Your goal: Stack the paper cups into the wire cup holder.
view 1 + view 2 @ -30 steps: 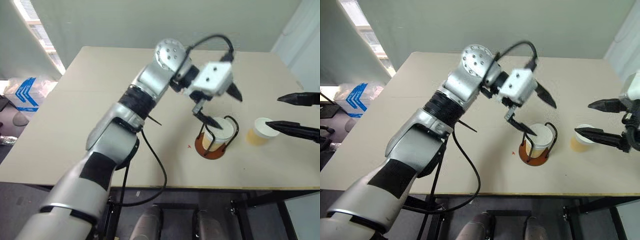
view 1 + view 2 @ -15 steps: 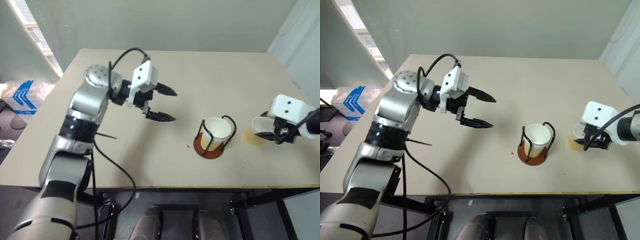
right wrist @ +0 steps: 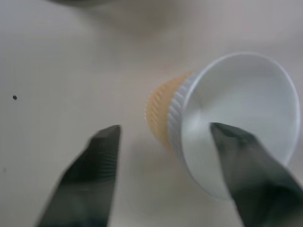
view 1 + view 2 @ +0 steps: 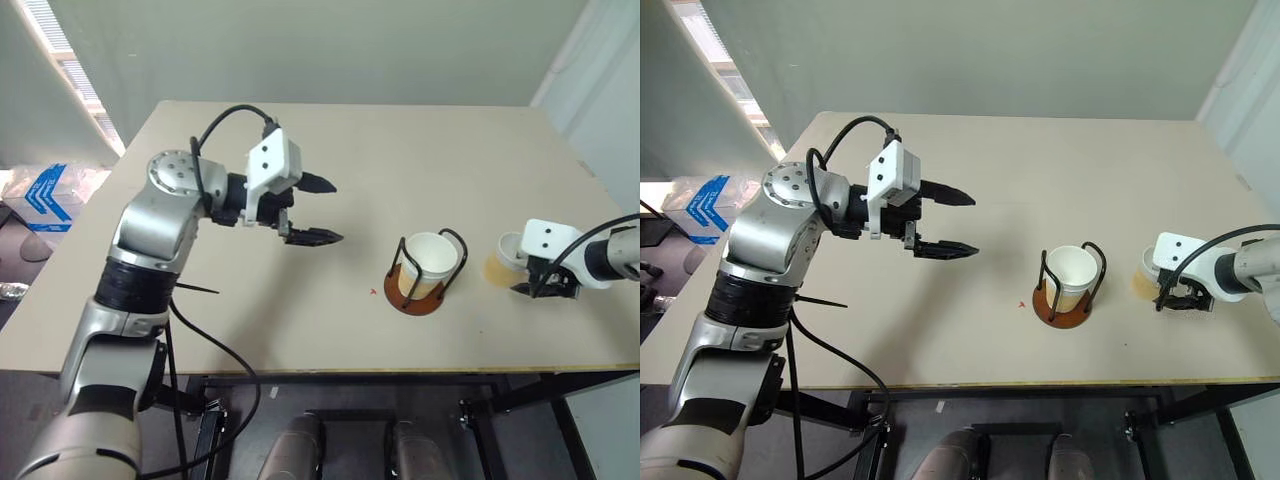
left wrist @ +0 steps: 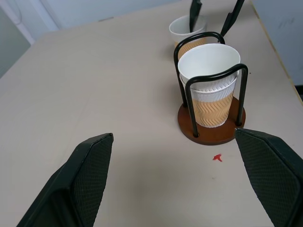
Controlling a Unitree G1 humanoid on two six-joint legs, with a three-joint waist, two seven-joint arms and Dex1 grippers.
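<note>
The wire cup holder (image 4: pixel 414 296), a reddish-brown disc with black wire loops, stands right of the table's middle. A paper cup (image 5: pixel 208 80) sits upright inside it, seemingly nested in another. A loose paper cup (image 4: pixel 501 261) stands just right of the holder. My right gripper (image 4: pixel 542 286) is down at this cup with its fingers apart. One finger (image 3: pixel 239 165) is over the white inside, and the other (image 3: pixel 97 170) is outside the tan wall with a gap. My left gripper (image 4: pixel 327 211) hovers open and empty, well left of the holder.
The beige table (image 4: pixel 420 140) has bare surface between my left gripper and the holder. A small red mark (image 4: pixel 373 292) lies just left of the holder's base. The front edge runs close below the holder. A blue-and-white package (image 4: pixel 45 190) lies on the floor, left.
My left gripper drew back left from the holder, leaving a cup in it. My right gripper came down onto the loose cup and its fingers stayed apart.
</note>
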